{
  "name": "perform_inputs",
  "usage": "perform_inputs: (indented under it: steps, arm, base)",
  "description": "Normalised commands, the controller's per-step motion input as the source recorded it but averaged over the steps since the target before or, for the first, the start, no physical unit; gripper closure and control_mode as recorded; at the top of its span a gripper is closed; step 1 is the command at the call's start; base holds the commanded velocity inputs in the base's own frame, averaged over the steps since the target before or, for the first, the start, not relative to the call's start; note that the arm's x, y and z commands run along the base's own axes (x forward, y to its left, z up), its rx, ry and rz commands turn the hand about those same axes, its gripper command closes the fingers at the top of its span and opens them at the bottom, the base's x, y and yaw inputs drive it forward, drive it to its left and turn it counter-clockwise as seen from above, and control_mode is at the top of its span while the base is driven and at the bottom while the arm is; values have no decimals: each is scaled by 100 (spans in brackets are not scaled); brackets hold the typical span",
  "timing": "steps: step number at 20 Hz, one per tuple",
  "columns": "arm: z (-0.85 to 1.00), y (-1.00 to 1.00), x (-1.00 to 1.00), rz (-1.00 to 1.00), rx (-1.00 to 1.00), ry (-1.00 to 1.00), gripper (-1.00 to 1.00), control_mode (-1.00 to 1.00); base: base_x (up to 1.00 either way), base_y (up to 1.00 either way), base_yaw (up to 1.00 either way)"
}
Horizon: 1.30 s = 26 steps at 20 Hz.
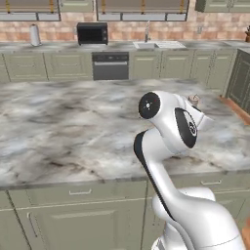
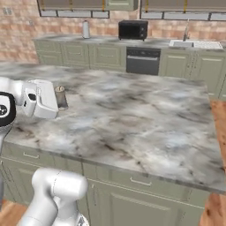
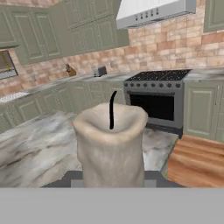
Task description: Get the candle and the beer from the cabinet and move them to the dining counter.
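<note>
The gripper (image 2: 56,102) stays out of it no longer than the delivery step demands: clamped on the candle (image 3: 111,146), it holds it upright just above the dining counter (image 2: 132,119) near its end edge, a sideways move along the counter apparently next.

Candle (image 2: 60,97) held above dining counter (image 2: 132,119), near edge.
</note>
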Motion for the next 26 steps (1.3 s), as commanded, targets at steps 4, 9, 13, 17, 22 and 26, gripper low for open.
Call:
perform_inputs:
  steps: [4, 9, 13, 17, 22, 26]
  arm:
    - [0, 0, 0, 0, 0, 0, 100, 100]
    - [0, 0, 0, 0, 0, 0, 100, 100]
    - [0, 0, 0, 0, 0, 0, 100, 100]
    - [0, 0, 0, 0, 0, 0, 100, 100]
    - [0, 0, 0, 0, 0, 0, 100, 100]
    - [0, 0, 0, 0, 0, 0, 100, 100]
  base:
    - [23, 94, 0]
    - [21, 94, 0]
    - [20, 93, 0]
    - [17, 93, 0]
    - [15, 92, 0]
    - [15, 91, 0]
